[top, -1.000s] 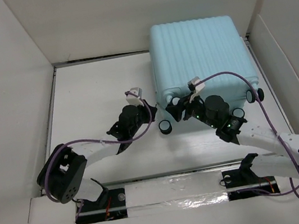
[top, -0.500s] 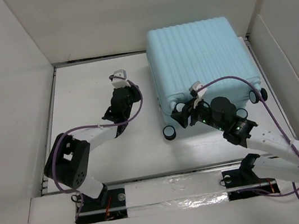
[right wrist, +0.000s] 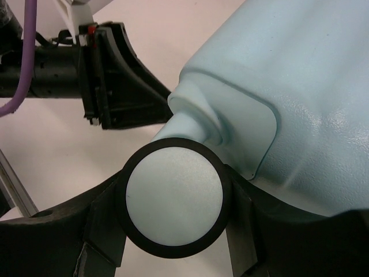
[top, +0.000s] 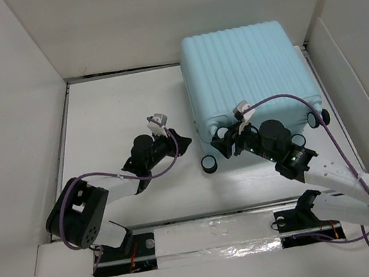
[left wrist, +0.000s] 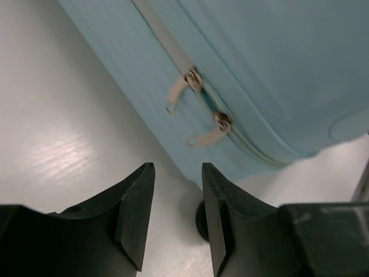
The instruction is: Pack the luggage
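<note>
The luggage (top: 244, 73) is a pale aqua ribbed suitcase, closed, lying flat at the back right. My right gripper (top: 223, 139) is shut on the black-and-white wheel (right wrist: 174, 197) at the case's near-left corner, with a finger on each side of it. My left gripper (top: 179, 143) is open and empty, just left of that corner and pointing at it. In the left wrist view the fingers (left wrist: 138, 208) stand slightly apart in front of the case's side (left wrist: 259, 69), below two silver zipper pulls (left wrist: 207, 135).
Three more wheels show along the case's near edge: one in front of the held corner (top: 209, 164) and two near the right corner (top: 296, 140) (top: 320, 117). White walls (top: 22, 136) enclose the table on three sides. Purple cables loop off both wrists.
My left gripper went out toward the far left, then swung back to point at the case's near-left corner. The case shifted slightly nearer, with my right gripper at its wheel.
</note>
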Motion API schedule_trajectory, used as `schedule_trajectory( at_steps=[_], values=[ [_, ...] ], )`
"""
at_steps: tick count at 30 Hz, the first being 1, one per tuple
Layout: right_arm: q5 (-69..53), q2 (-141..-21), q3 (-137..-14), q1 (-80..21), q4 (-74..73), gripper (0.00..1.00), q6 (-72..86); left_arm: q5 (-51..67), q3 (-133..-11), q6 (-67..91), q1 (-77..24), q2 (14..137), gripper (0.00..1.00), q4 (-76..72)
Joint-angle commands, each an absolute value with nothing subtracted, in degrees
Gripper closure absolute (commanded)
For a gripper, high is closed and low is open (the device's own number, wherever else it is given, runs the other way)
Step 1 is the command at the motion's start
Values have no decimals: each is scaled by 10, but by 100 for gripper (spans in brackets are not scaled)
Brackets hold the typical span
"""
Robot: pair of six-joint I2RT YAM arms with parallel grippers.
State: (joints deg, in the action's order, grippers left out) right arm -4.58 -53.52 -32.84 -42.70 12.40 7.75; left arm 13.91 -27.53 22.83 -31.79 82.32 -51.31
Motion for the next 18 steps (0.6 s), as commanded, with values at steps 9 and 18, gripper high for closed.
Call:
schedule_trajectory(
  at_steps=[9,18],
  values=[
    [-114,-522,-336,-428,155,100,76,229,-304,183,-341,841,61,-572],
    [-134,-527,-338,-428,152,100,73,190,-360,163,-341,884,67,-548]
  ],
)
